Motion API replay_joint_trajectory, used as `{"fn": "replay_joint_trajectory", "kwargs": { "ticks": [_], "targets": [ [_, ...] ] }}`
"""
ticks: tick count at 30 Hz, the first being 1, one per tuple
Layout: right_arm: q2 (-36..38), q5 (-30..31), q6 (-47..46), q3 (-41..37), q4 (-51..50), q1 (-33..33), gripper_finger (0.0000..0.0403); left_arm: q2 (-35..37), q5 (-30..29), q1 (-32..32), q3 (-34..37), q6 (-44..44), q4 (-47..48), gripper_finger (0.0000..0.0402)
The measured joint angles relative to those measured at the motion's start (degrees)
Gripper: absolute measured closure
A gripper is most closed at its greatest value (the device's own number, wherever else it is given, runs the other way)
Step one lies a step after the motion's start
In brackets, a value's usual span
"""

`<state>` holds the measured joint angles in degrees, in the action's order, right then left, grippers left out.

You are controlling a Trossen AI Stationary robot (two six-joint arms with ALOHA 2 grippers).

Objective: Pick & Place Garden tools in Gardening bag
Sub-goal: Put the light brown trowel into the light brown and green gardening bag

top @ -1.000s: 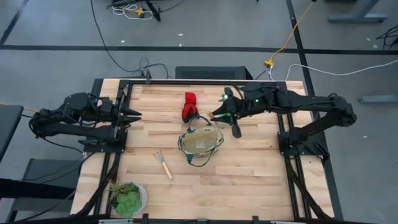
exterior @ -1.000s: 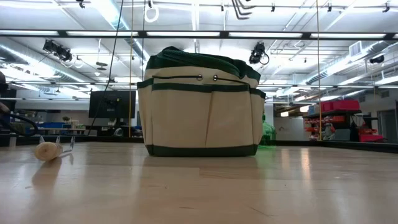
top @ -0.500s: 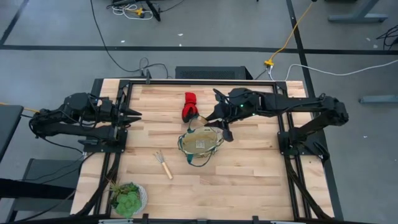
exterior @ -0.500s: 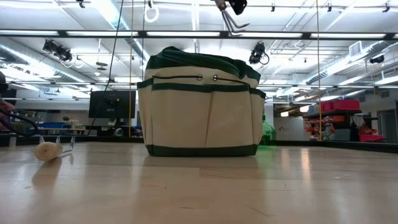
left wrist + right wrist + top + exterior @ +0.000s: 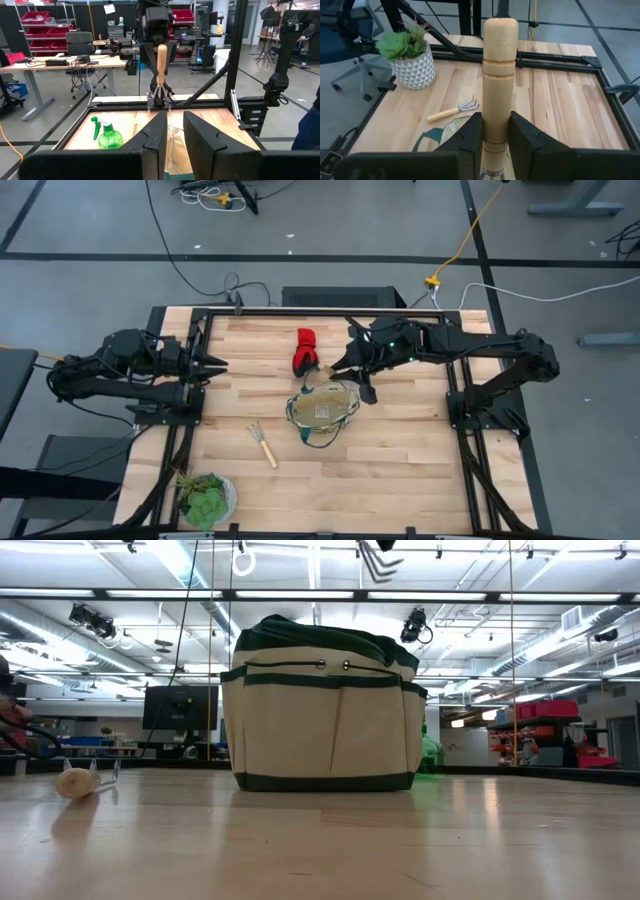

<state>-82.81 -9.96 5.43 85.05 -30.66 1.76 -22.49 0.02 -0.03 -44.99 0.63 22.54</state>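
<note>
Right tool clamped mid-table, left tool narrowly parted at table's left edge

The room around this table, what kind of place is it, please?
Probably a robotics lab or workshop: red parts bins on racks, a work desk with cables and equipment, exposed ceiling strip lights, and loose cables on the concrete floor.

My right gripper has matt black plastic fingers pressed on a hand rake handle of pale, smooth turned wood; its prongs look like thin grey metal. Below it, the gardening bag is matt tan cloth trimmed in dark green fabric. It sits on the table of light, smooth wooden planks. Beside the bag, the spray bottle is glossy translucent green plastic.
</note>
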Motion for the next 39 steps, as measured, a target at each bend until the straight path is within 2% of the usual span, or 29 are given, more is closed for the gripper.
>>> {"fn": "replay_joint_trajectory", "kwargs": {
  "ticks": [6, 12, 24, 39],
  "targets": [
    [-0.66, 0.04, -0.05, 5.75, -6.41, 0.0, 0.0333, 0.0, 0.0, 0.01, 0.0, 0.01, 0.0, 0.033],
    [-1.6, 0.09, -0.05, 9.04, -8.52, -0.1, 0.0333, 0.0, 0.01, 0.0, 0.0, 0.0, -0.02, 0.033],
    [-3.1, 0.24, -0.02, 9.16, -10.74, -1.38, 0.0333, 0.01, 0.01, 0.01, 0.0, 0.01, -0.01, 0.033],
    [-12.59, 1.19, 2.71, 9.14, -14.76, -3.7, 0.0333, 0.01, 0.01, 0.0, 0.0, 0.01, -0.01, 0.033]
  ]
}}
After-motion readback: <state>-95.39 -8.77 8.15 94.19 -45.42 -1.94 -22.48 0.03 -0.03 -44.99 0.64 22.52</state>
